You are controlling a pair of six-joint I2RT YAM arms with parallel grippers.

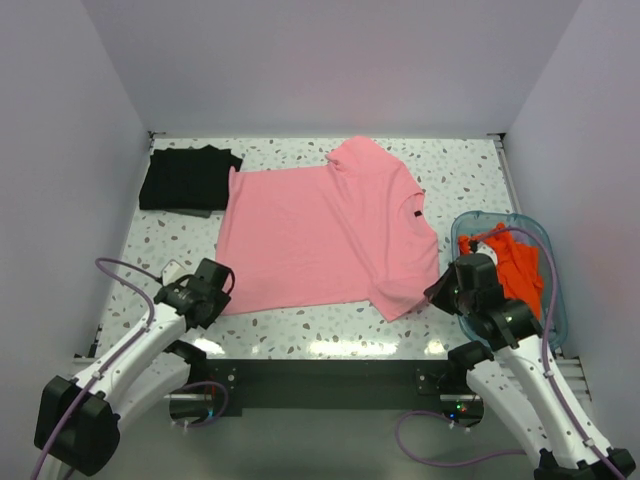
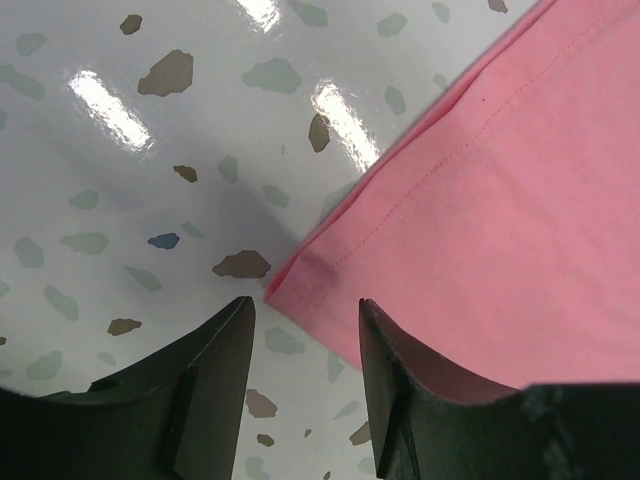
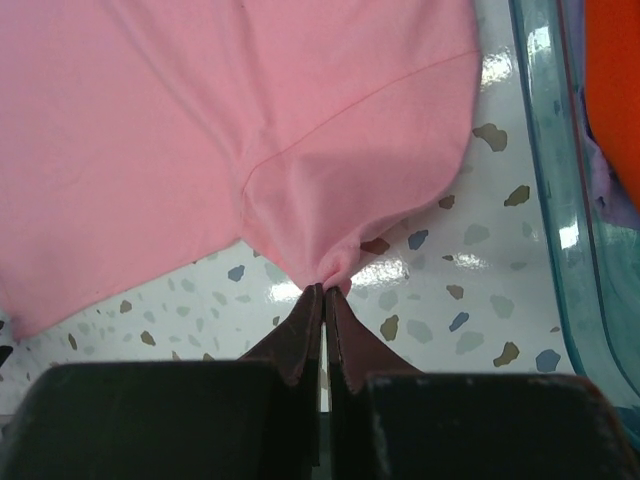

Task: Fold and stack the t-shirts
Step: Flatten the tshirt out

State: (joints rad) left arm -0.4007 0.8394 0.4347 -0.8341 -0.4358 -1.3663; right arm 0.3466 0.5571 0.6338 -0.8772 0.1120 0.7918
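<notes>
Your right end effector (image 3: 325, 292) is clamped on the sleeve (image 3: 390, 170) of the pink t-shirt (image 1: 320, 235), while your left end effector (image 2: 305, 318), spread apart, has the hem corner (image 2: 290, 283) just ahead on the surface (image 2: 150, 170).

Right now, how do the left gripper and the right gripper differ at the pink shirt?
The left gripper is open, jaws apart at a hem corner of the pink shirt; the right gripper is shut, pinching its near sleeve. The left gripper holds nothing; the right gripper grips a bunched peak of cloth. Both sit at the shirt's near edge.
</notes>
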